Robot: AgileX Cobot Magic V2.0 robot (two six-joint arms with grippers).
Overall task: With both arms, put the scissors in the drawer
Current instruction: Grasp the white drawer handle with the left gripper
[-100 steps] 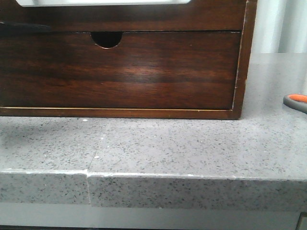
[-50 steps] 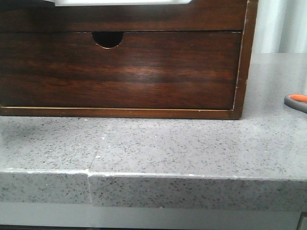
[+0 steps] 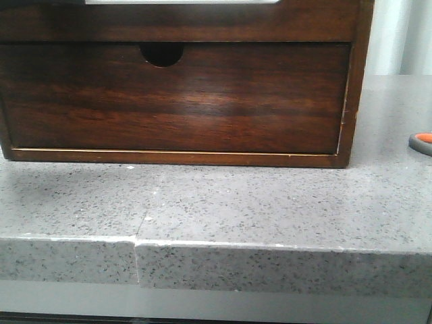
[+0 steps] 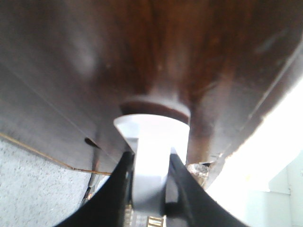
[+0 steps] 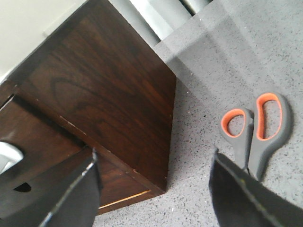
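Checked all three views, left to right.

Found left gripper (image 4: 150, 191) right up against the drawer (image 4: 165, 56), its dark fingers (image 4: 118, 189) parted a little and flanking the round-cornered cutout (image 4: 151, 137), which glowed white. Saw nothing pinched between them. Couldn't tell whether either finger touched the wood.

From the front, noted the wooden chest (image 3: 361, 81) filling the upper frame. Saw only the lower strip of the drawer (image 3: 202, 20): glossy dark reddish-brown front, white band of the cutout (image 3: 182, 2) at the very top. Below it, logged a like wood front (image 3: 202, 101) with a small half-round finger notch (image 3: 162, 54). Saw both fronts sitting flush in the chest, on a grey speckled countertop (image 3: 236, 202).

Spotted the scissors (image 3: 423, 142) at the far right edge, only a grey loop lined in orange showing.

In the right wrist view, found the scissors (image 5: 255, 132) lying flat on the countertop, beside the chest (image 5: 109, 94) but well clear of it. Noted two grey loops with bright orange lining, blades hidden behind a finger (image 5: 241, 194). Saw right gripper (image 5: 156, 189) spread wide above the countertop, holding nothing.
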